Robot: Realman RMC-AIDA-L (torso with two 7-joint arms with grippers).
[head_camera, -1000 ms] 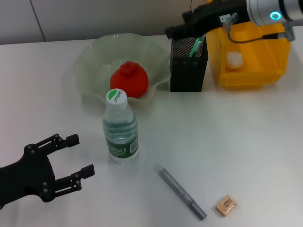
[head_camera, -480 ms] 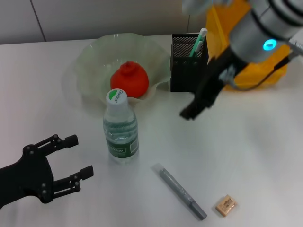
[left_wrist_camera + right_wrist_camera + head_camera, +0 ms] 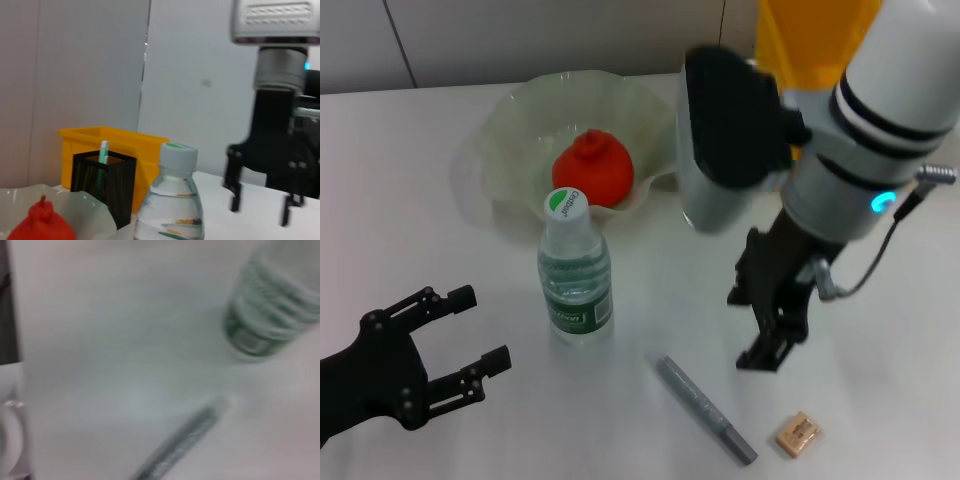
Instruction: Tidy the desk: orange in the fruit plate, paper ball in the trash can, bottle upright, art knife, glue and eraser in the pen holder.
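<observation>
The orange [image 3: 592, 168] lies in the pale-green fruit plate [image 3: 510, 120]. In front of the plate the bottle [image 3: 575, 270] stands upright. A grey art knife [image 3: 705, 408] and the tan eraser [image 3: 797, 434] lie on the table near the front. My right gripper [image 3: 752, 330] hangs open and empty well above the table, behind the knife and the eraser. My left gripper [image 3: 480, 327] rests open at the front left. The right arm hides the pen holder in the head view; the left wrist view shows the pen holder [image 3: 107, 185] with a green-and-white stick [image 3: 102, 152] in it, perhaps the glue. The paper ball is hidden.
The yellow trash can [image 3: 810, 30] stands at the back right, mostly behind my right arm, and the trash can [image 3: 110, 140] also shows behind the pen holder. The right arm's bulky wrist housing [image 3: 720, 140] hangs over the table's middle. Bare white tabletop [image 3: 400, 200] lies to the left.
My right arm has swung from above the pen holder and trash can down to the front middle, ending behind the knife and eraser. The left gripper has barely moved.
</observation>
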